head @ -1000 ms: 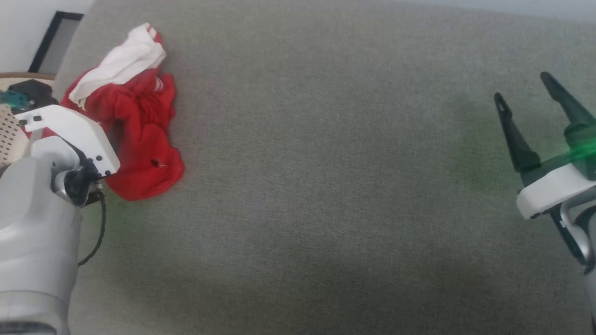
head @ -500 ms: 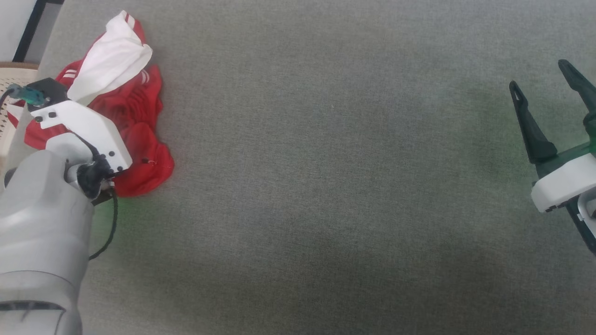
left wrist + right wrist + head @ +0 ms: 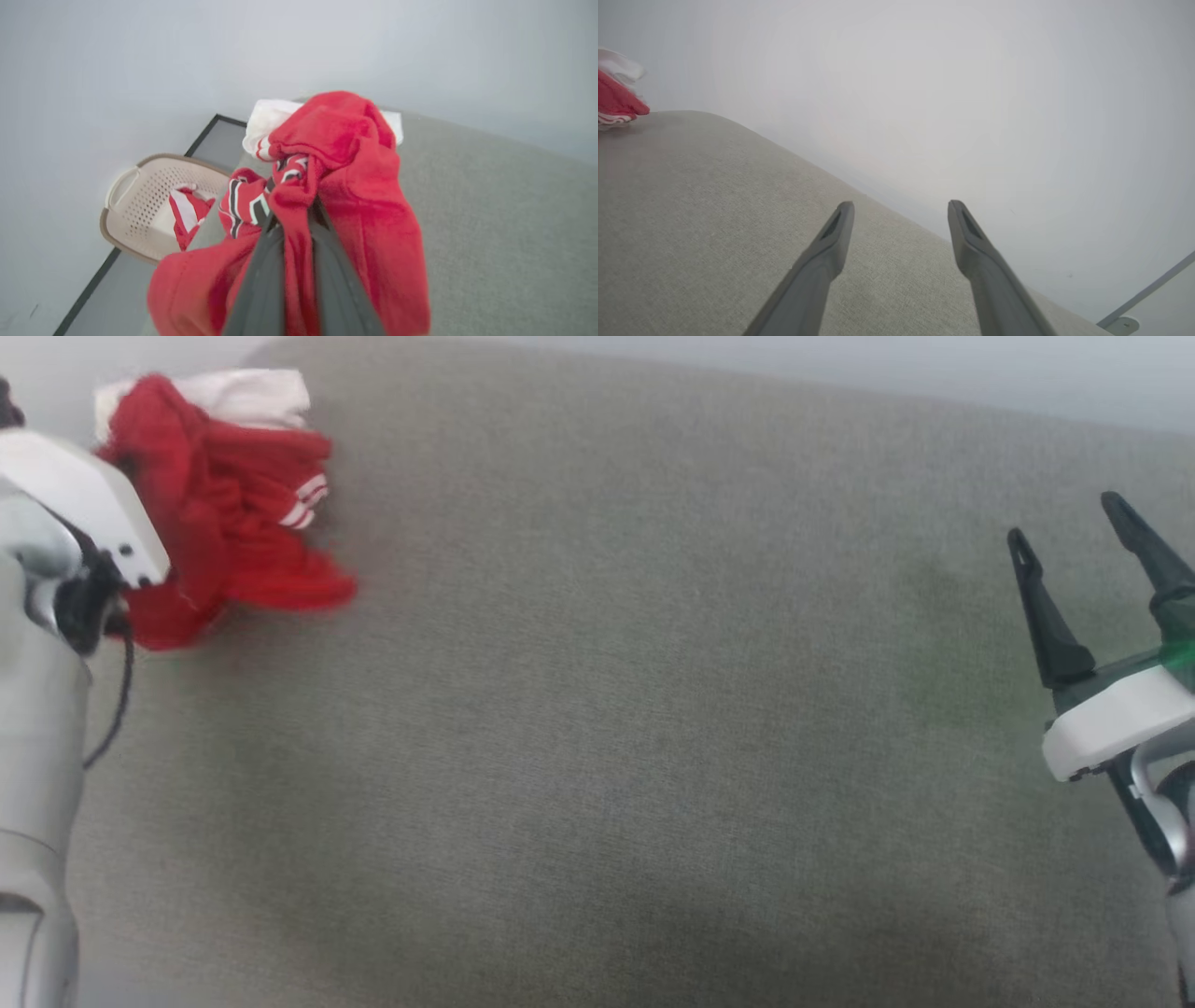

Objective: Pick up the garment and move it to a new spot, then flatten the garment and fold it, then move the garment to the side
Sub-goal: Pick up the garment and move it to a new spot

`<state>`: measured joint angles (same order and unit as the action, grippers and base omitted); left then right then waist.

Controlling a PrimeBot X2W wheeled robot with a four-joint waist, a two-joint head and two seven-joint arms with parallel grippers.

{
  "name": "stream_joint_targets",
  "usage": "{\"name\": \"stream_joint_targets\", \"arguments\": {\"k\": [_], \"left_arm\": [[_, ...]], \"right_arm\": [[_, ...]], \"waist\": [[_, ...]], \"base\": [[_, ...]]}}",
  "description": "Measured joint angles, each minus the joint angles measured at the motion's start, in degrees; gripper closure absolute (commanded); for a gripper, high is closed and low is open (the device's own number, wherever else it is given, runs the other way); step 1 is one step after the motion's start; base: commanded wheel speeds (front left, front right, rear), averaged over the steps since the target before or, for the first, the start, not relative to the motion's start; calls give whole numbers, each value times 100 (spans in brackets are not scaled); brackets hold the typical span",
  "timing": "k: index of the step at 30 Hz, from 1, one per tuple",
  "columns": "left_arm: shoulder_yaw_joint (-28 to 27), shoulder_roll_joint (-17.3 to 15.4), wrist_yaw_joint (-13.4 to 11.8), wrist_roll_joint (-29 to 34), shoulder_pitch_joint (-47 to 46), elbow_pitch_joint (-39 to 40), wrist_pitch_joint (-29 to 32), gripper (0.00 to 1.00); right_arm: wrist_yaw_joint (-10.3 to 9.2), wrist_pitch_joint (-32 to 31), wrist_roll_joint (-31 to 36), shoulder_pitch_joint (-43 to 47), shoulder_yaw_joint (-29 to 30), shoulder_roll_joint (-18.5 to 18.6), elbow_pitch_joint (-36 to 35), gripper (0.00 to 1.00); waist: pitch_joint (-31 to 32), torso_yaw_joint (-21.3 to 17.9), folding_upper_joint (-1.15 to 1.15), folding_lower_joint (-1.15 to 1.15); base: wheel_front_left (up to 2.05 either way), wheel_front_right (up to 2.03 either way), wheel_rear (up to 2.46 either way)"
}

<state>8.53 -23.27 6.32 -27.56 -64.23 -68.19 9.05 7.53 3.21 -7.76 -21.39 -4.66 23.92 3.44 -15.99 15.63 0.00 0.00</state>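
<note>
we are in step 1, the pick-up. our left gripper (image 3: 294, 217) is clenched on a fold of the garment (image 3: 224, 513), pinching red cloth between its 2 dark fingers (image 3: 261, 280), with the rest of the bundle draped over and down both sides of them. the garment is bunched at the far left corner of the grey fabric surface (image 3: 597, 728), with a white sleeve (image 3: 252, 392) on its far side and striped trim (image 3: 308, 499) facing right. its red edge is blurred, so we cannot tell whether the lower folds touch the surface. off the left edge a cream basket (image 3: 135, 186) holds a striped scrap (image 3: 187, 219), which is not ours to take. our right gripper (image 3: 1064, 520) hovers at the right edge, jaws released and holding nothing. we judge that the next move calls for carrying the bundle toward the bare middle of the surface, high enough that trailing cloth does not drag, and letting go there so flattening can begin.
</note>
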Motion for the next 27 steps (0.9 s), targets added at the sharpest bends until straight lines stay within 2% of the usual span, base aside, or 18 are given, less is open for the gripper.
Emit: {"name": "stream_joint_targets", "arguments": {"k": [7, 13, 21, 27], "left_arm": [[263, -212, 53, 157, -342, 486, -102, 100], [512, -354, 79, 243, -421, 1140, 171, 100], [630, -459, 63, 118, -25, 2625, 911, 100], [595, -564, -190, -123, 701, 4098, 1662, 100]], "right_arm": [[0, 198, 63, 64, 33, -302, 247, 0], [0, 358, 154, 112, 91, -535, 419, 0], [0, 537, 175, 151, 421, -700, 601, 0], [0, 644, 199, 237, 711, -739, 733, 0]], "waist": [[435, 75, 0, 0], [753, 16, 0, 0], [987, -372, 0, 0], [1094, -816, 0, 0]], "base": [[0, 0, 0], [0, 0, 0], [0, 0, 0], [0, 0, 0]]}}
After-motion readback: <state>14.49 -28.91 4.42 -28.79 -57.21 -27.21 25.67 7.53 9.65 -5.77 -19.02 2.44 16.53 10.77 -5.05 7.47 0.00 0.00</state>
